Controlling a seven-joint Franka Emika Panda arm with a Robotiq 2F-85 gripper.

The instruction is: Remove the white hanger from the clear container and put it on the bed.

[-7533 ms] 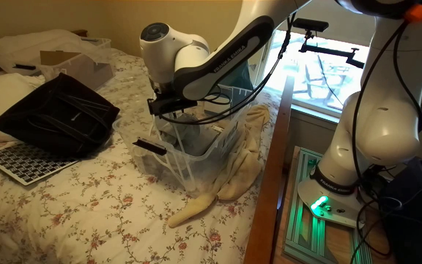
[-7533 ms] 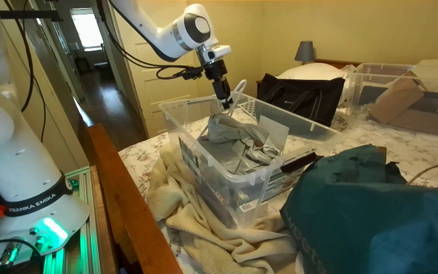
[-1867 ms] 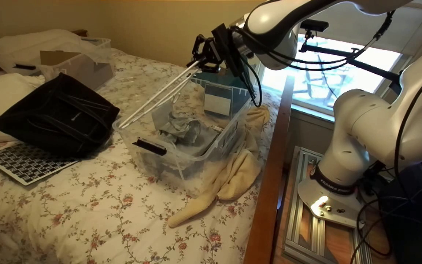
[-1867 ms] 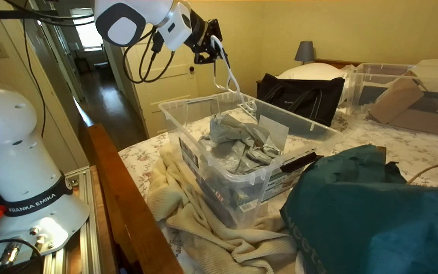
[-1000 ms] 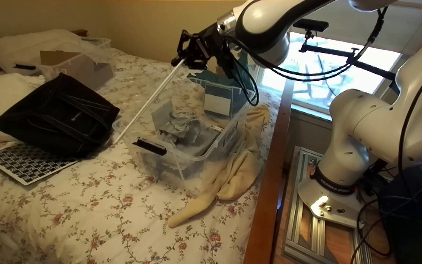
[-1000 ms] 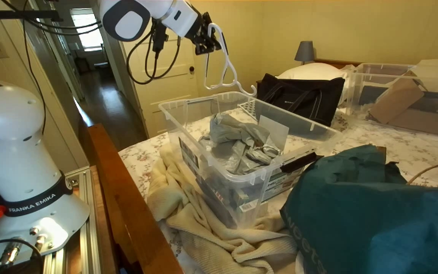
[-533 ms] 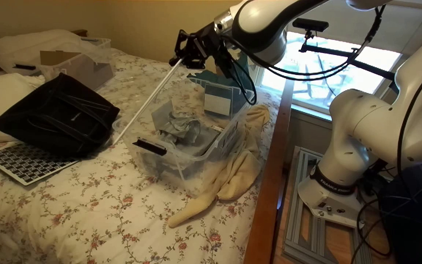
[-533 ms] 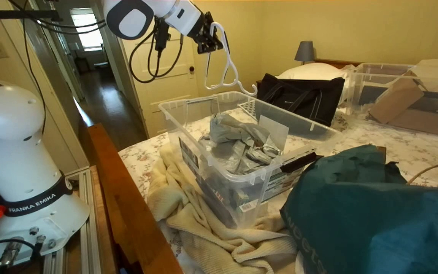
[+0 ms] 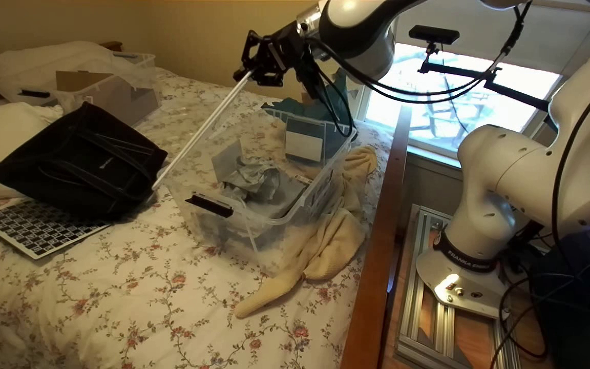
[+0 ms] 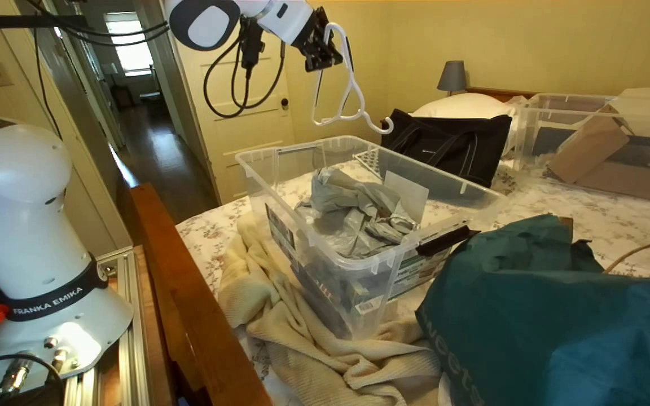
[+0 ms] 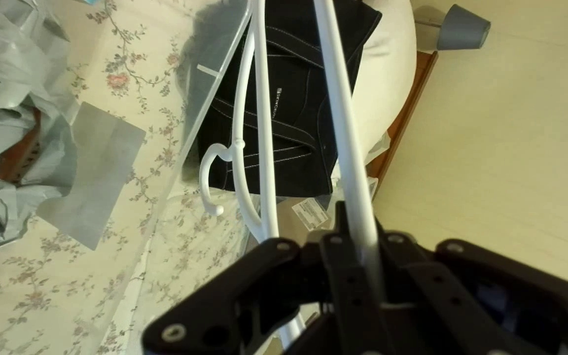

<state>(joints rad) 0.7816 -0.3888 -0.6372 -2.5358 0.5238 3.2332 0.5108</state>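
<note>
Gripper (image 11: pixel 362 241) clamped on hanger (image 10: pixel 352 83) | hanger tilted, out of bin (image 10: pixel 361 272), upper middle of frame in an exterior view | bin on bed (image 9: pixel 172 318), mid-frame, grey plastic (image 10: pixel 353 194) inside

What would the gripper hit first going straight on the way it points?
Most likely the black bag: in both exterior views the gripper points roughly that way. The white hanger it grips may touch first, though depth is hard to judge.

The white triangular plastic hanger (image 11: pixel 265 113) looks smooth, the clear rectangular plastic container (image 10: pixel 313 256) glossy, the crumpled grey plastic wrapping (image 10: pixel 359 208) shiny – the rumpled cream cloth blanket (image 10: pixel 280 316) matt, ribbed, the long brown wooden rail (image 10: pixel 195 299) polished.
</note>
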